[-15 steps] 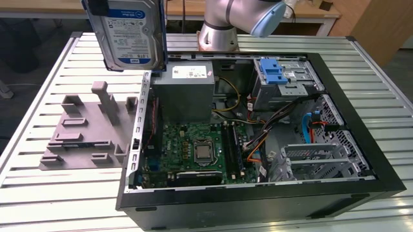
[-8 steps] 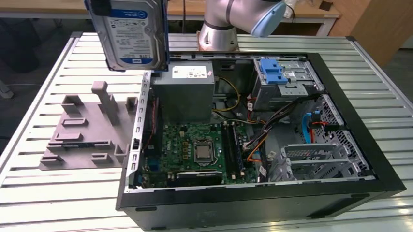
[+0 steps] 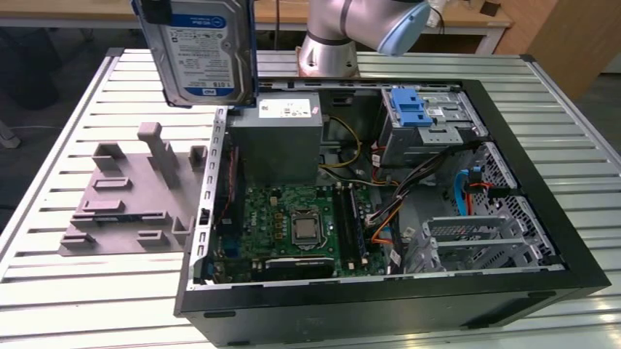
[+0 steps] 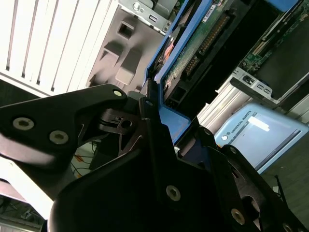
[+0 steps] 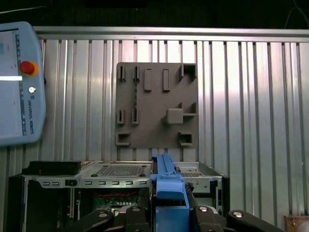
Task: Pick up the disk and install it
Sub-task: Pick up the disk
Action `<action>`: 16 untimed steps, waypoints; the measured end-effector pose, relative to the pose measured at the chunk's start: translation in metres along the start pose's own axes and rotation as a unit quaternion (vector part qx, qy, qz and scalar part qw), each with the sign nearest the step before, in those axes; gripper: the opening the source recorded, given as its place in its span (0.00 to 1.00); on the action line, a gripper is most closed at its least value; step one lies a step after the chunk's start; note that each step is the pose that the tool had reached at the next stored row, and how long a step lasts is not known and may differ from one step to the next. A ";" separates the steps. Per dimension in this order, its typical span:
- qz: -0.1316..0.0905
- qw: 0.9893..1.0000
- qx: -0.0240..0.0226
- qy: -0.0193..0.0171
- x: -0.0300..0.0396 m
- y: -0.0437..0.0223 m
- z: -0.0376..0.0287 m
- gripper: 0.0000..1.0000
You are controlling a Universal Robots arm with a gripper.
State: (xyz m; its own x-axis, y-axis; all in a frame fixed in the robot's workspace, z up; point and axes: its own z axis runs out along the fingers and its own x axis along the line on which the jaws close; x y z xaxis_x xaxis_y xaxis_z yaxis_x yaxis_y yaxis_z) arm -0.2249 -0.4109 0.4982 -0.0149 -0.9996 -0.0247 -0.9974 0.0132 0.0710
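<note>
The disk [image 3: 199,51], a silver-grey hard drive with a white-and-blue label in a blue carrier bracket, hangs upright in the air above the far left corner of the open computer case [image 3: 553,211]. In both wrist views my gripper [image 4: 169,130] is shut on the disk's blue bracket [image 5: 168,191], with black fingers [image 4: 149,125] on either side of it. The second wrist view shows the disk's green circuit board [image 4: 193,53]. The disk touches neither the case nor the table.
Inside the case are a metal drive cage with a blue latch [image 3: 419,113], a grey power-supply box [image 3: 276,142], a motherboard [image 3: 296,222] and loose cables [image 3: 388,211]. A grey fixture plate [image 3: 126,196] lies on the slatted table at the exterior view's left. A teach pendant [image 5: 19,82] rests nearby.
</note>
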 end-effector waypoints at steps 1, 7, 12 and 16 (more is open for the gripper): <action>0.000 1.000 0.000 0.000 0.0000 -0.0006 0.0000 0.36; 0.000 1.000 0.000 0.000 0.0000 -0.0043 -0.0002 0.36; 0.000 1.000 0.000 0.000 0.0000 -0.0075 -0.0003 0.36; 0.000 1.000 0.000 0.000 0.0000 -0.0141 -0.0007 0.36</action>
State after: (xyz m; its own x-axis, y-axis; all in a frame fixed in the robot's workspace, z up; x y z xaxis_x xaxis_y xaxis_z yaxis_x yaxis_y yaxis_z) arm -0.2108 -0.4111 0.4979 -0.0149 -0.9996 -0.0247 -0.9974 0.0131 0.0711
